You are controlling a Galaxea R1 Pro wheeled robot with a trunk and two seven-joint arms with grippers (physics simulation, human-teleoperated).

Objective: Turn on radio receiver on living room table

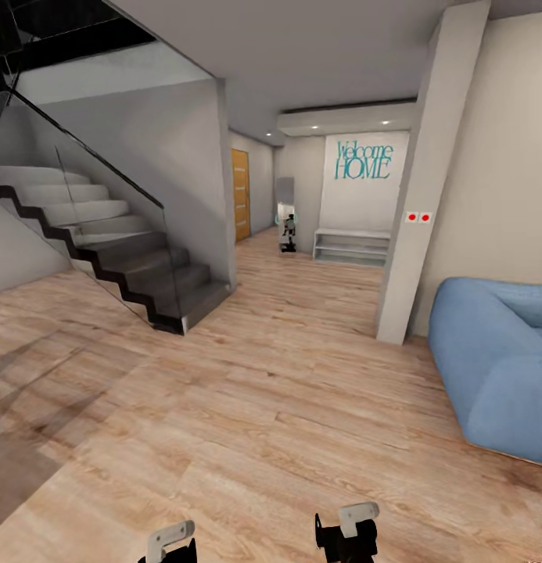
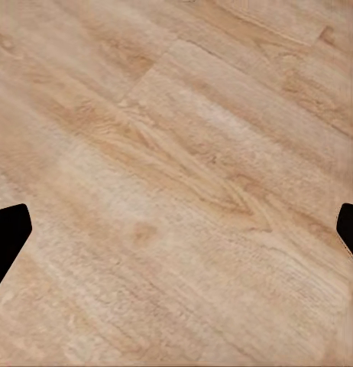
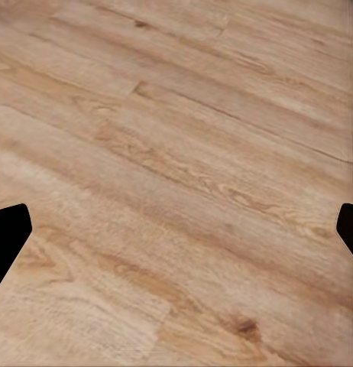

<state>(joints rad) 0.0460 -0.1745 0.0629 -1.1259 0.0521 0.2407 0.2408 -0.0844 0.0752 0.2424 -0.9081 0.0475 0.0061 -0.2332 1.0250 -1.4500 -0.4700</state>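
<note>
The radio receiver and the table are out of view. I am standing on the light wood plank floor (image 1: 247,407) of the living room. One end of the blue sofa (image 1: 497,360) is at the right. My left gripper (image 1: 170,539) and right gripper (image 1: 349,532) hang low at the bottom edge of the head view. In the left wrist view the left gripper (image 2: 176,237) is open over bare planks, its dark fingertips (image 2: 8,233) far apart. The right gripper (image 3: 176,237) is open the same way, with nothing between its fingertips (image 3: 8,233).
A grey staircase (image 1: 106,242) with a glass rail fills the left. A beige pillar (image 1: 415,219) with two red switches stands right of centre. Down the hallway are a wooden door (image 1: 240,195), a white low shelf (image 1: 353,246) under teal "Welcome HOME" lettering, and a small dark object (image 1: 288,231).
</note>
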